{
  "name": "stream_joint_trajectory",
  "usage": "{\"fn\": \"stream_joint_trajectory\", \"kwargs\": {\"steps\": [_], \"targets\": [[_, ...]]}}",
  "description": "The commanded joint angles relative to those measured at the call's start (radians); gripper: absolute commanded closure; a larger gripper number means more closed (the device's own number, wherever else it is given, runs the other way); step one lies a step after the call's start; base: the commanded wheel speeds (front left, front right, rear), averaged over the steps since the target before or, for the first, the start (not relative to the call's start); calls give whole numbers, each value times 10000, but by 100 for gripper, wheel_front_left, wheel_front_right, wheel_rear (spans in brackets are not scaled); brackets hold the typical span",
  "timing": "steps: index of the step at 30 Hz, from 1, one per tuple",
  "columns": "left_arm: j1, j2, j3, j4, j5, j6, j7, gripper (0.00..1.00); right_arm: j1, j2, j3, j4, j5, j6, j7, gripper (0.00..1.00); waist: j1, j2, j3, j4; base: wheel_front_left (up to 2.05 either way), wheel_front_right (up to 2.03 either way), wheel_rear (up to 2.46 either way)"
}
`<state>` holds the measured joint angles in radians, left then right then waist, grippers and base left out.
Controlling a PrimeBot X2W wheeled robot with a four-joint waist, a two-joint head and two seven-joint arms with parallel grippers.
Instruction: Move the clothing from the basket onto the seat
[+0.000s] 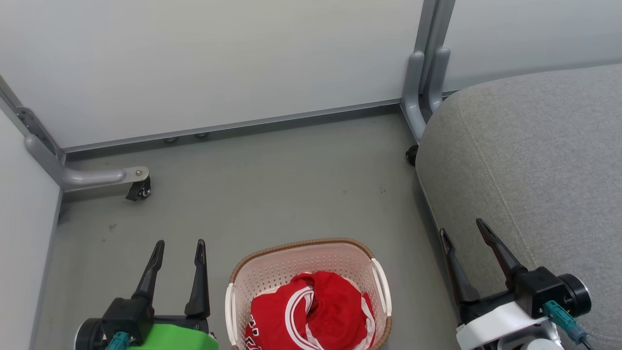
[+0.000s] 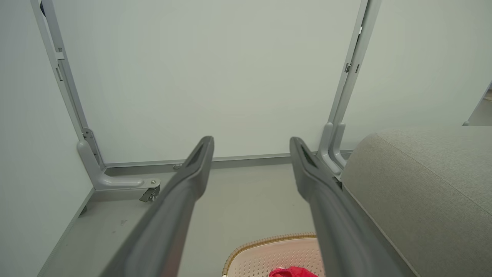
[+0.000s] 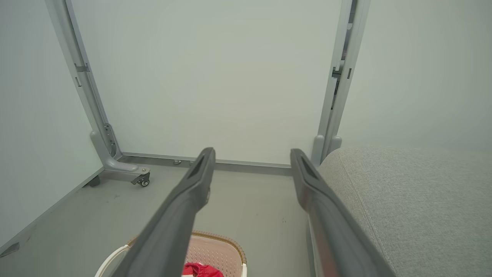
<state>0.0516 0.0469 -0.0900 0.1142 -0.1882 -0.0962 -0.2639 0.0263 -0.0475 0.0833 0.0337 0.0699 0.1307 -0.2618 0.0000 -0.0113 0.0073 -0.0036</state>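
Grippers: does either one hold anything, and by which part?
Nothing is held. The left gripper and right gripper are open; the clothing lies in the basket.

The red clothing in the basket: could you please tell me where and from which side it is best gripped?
Grip the raised, bunched fold at the top of the red clothing, coming straight down from above. The basket walls close off every side, and the crumpled heap offers an upward ridge that is probably easy to pinch.

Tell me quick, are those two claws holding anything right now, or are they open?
Left gripper: open, holding nothing.
Right gripper: open, holding nothing.
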Motion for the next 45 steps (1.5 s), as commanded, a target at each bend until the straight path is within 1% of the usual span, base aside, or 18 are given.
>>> {"fn": "stream_joint_trajectory", "kwargs": {"steps": [1,14,20,26,32,36,45], "targets": [[119,64,13,10,16,29,-10,0,88,-53,-12,22,-32,0,-49,0,0,113,-7,-5,0,0,0],[74,64,-243,198,167,-3,-10,0,13,-53,-47,-41,47,0,-49,0,0,113,206,-84,0,0,0],[-424,64,-479,332,353,-68,-8,0,-351,-52,-186,-186,65,0,-44,0,0,113,1068,-61,0,0,0],[-1147,59,-929,802,563,-216,-8,0,-736,-50,-273,-271,-124,0,-38,0,0,113,1915,64,0,0,0],[-2166,68,-1790,1824,892,-349,-8,0,-1160,-52,-383,-401,-378,0,-36,0,0,113,2883,146,0,0,0],[-3119,280,-2905,2822,1070,-358,-10,0,-1493,-49,-510,-482,-475,0,-36,0,0,113,3514,145,0,0,0],[-5359,602,-4562,4771,300,-354,-8,0,-2181,-49,-489,-746,-717,0,-38,0,0,113,5053,-84,0,0,0]]}}
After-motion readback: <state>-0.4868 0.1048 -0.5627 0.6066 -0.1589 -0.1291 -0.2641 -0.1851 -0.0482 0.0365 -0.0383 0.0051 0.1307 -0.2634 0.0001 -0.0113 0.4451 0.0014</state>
